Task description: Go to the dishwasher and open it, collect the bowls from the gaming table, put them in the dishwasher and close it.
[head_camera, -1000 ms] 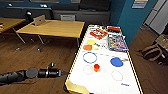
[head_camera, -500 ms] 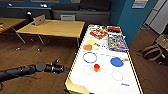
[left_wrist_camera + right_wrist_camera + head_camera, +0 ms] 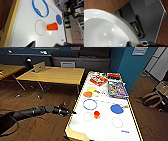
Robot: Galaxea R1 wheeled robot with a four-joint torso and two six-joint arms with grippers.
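**On the white table: items and arm positions**

At the near left edge of the white table (image 3: 105, 129), the left arm reaches in from the left, its gripper (image 3: 71, 113) level with the yellow rim. Whether its claw is open or closed cannot be told.

Items on the tabletop, near end to far end:
- Red-orange cup (image 3: 96, 114), standing just beside a thin red ring (image 3: 88, 116) printed on the surface; the left wrist view shows the cup (image 3: 52, 26) touching that ring's (image 3: 40, 27) outer side.
- Second thin red ring (image 3: 117, 122), nearer the right edge.
- Blue disc (image 3: 116, 108), right of centre, with a small handle-like piece at its edge.
- Blue ring (image 3: 89, 104), left of centre.
- Orange disc (image 3: 87, 94) and yellow disc (image 3: 91, 89), side by side further back.
- Red box (image 3: 98, 80) and a colourful game box (image 3: 117, 89) at the far end.

Right arm: the right wrist view shows a white bowl (image 3: 102, 30) very close against the camera, above a wooden floor (image 3: 99, 3) and a grey panel (image 3: 149, 13). The claw's state cannot be told.

Surroundings: wooden desk (image 3: 55, 75) left of the table, with a laptop (image 3: 38, 67) on it; a bag (image 3: 152, 99) on the floor to the right; teal wall (image 3: 130, 64) behind.
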